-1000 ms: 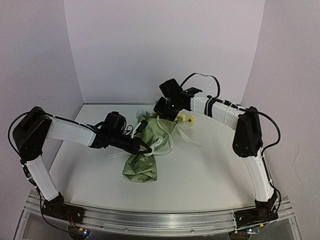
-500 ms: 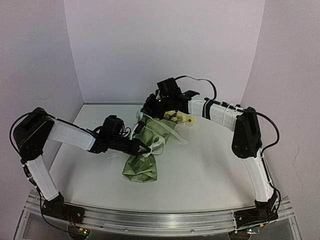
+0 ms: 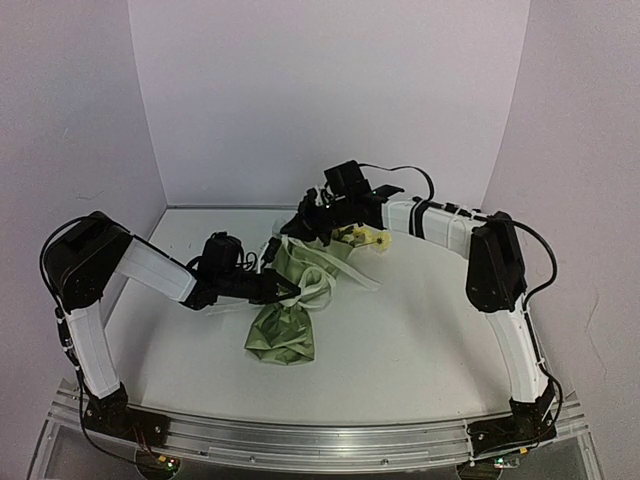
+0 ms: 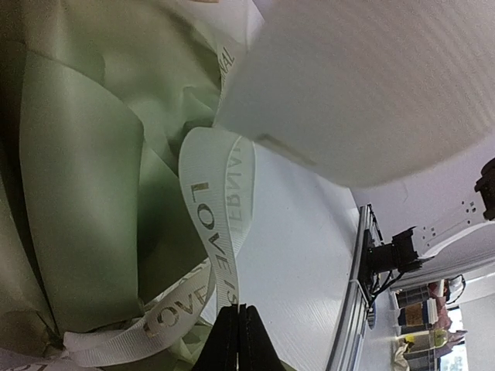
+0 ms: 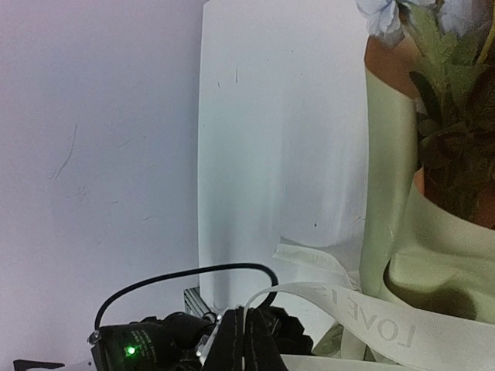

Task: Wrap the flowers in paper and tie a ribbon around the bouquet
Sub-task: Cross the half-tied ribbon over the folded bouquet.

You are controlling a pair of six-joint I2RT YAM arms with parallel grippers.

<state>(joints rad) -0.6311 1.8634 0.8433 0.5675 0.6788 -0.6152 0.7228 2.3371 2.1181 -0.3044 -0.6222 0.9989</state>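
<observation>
Tying step was on: bouquet [image 3: 284,332] lay mid surface [image 3: 420,330]. Left and right jaws each pinched ribbon [image 4: 213,193]. Next probably needed opposed pulls to cinch.

Bouquet [image 3: 285,335] in olive paper [image 4: 77,193], lying flat, yellow flowers [image 3: 375,240] at far end, cream lettered ribbon [image 4: 213,201] looped across mid

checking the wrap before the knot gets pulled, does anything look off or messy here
Nothing is spilled or torn. The ribbon lies in slack, twisted loops around the bouquet rather than snug. It is pinched in the left tool and the right tool. The bouquet's narrow end looks crumpled.
</observation>
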